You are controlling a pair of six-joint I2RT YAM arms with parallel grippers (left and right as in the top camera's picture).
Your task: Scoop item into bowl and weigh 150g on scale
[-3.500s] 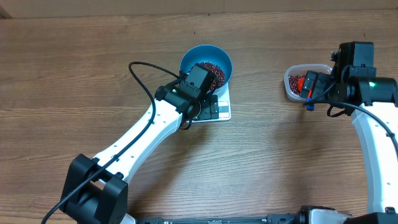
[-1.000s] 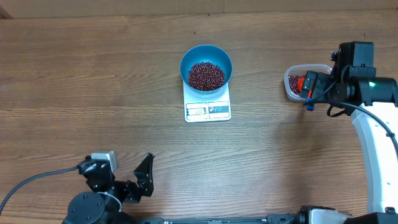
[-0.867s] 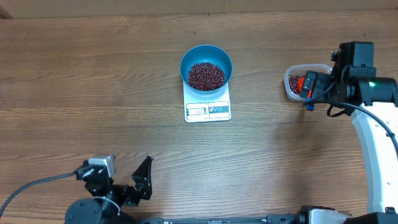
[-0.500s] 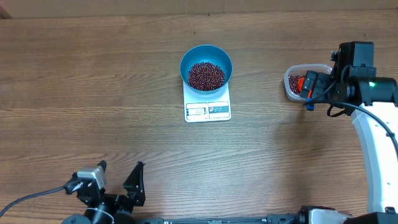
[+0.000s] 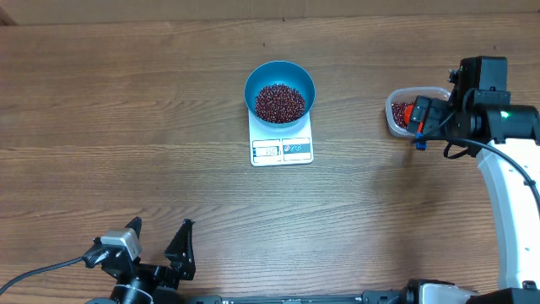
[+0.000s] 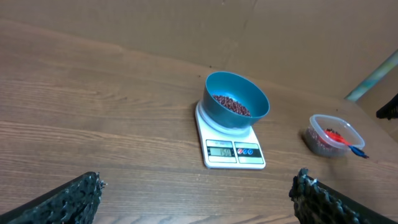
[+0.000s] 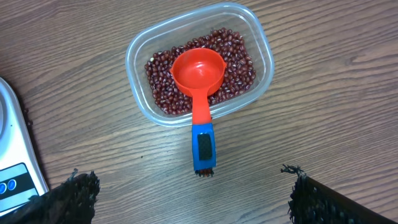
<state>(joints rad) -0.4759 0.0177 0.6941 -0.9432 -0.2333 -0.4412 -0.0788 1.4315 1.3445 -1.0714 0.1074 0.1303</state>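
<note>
While heaped as beans (image 5: pixel 279 102) in the blue bowl (image 5: pixel 253 78), rests on the white scale (image 5: pixel 282 150) in the middle of the table (image 5: pixel 126 127), display digits too small to read. Off to the right, more of the same in a clear tub (image 7: pixel 266 62), under a red scoop (image 7: pixel 198 71) with blue handle tip past the rim. Hovering over that tub: right gripper (image 7: pixel 189 193), jaws spread wide, gripping nothing. At the near edge, well apart from the scale: left gripper (image 5: pixel 159 236), jaws equally wide, empty.

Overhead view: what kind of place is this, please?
Probably a robot test bench, not a kitchen: a wooden table, a white robot arm at its edge, a cardboard wall behind, and a scale carrying a bowl of beans.
</note>
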